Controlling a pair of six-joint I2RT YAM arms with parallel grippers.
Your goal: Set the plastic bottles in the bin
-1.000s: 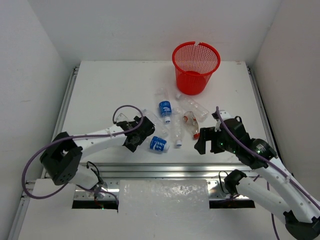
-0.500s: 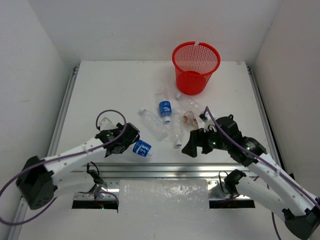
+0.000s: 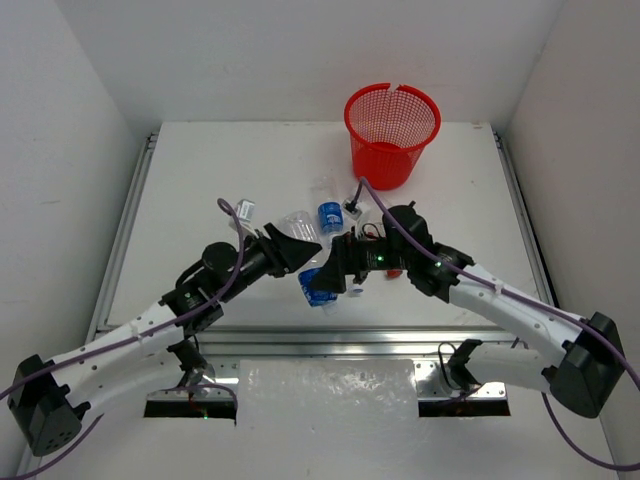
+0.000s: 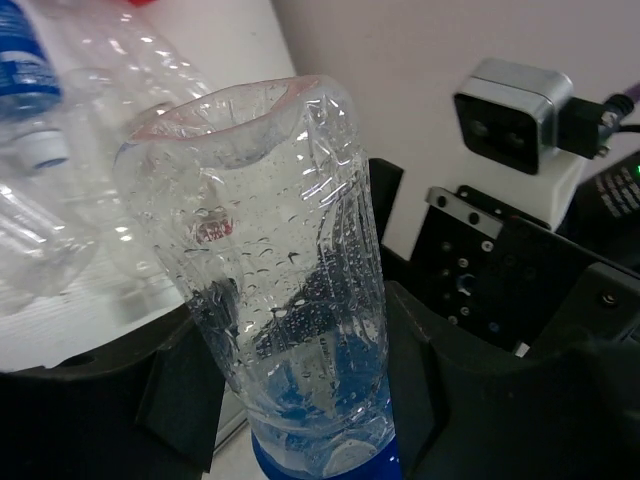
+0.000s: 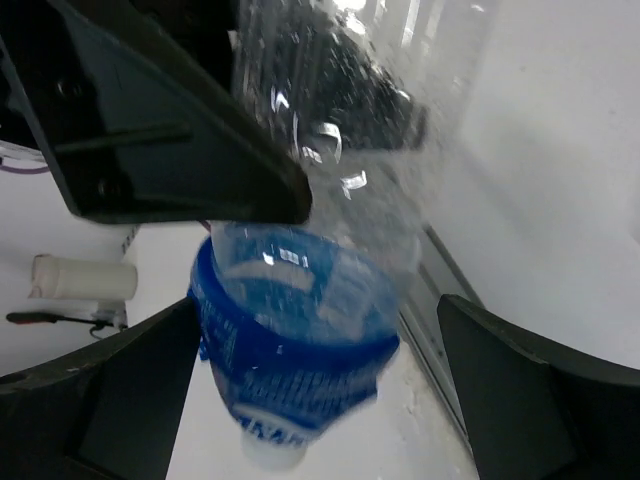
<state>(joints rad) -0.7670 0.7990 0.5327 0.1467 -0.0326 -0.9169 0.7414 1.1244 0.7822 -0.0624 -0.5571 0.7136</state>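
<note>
One held bottle matters here: clear body, blue label, cap end down, crumpled base end up. It looks lifted off the table at mid-table, near side. The left tool is clamped on its clear body above the label; the left wrist view shows the held bottle squeezed between both black fingers.

The right tool comes in from the right, with its fingers wide apart either side of the labelled end. I can't tell if they touch the plastic; it looks like a small gap each side. So the held bottle sits between the two tools, with its long axis running steeply down through the right tool's gap.

The bin stands far and to the right, upright, well apart from the held bottle. The right arm is on the bin's side, so I judge this a handover. The right tool needs to close on the label end before the left lets go, or the bottle could drop.

The other bottles lie loose on the table just beyond the tools, between them and the bin. The table is white, flat and smooth, so a round bottle would likely roll. White walls close in left, right and far, with open air above the bin.
</note>
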